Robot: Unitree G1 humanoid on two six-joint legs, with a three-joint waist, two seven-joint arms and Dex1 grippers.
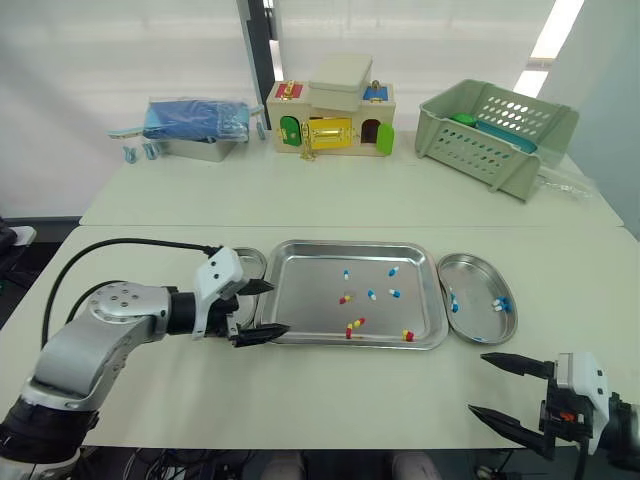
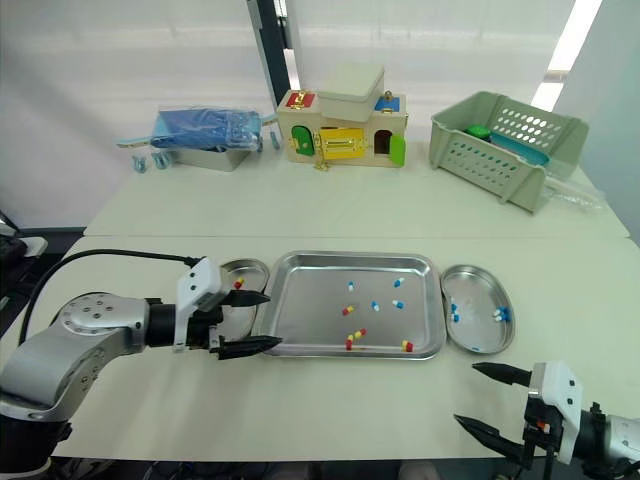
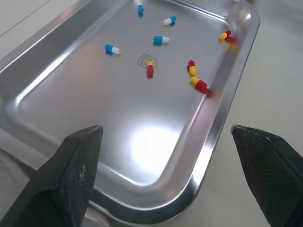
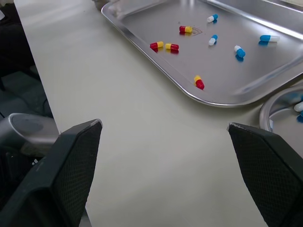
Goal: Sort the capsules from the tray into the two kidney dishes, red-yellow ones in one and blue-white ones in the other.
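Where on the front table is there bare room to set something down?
Widest free patch: the table between the tray and the front edge, flanked by the left end effector and right end effector. A bare strip runs behind the tray. Crowded: around the left kidney dish, where the left end effector hangs, and the gap to the right kidney dish.

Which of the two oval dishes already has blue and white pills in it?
The right dish, beside the tray's right end, holding a few blue-white capsules. The left dish, by the left tool, shows no blue ones.
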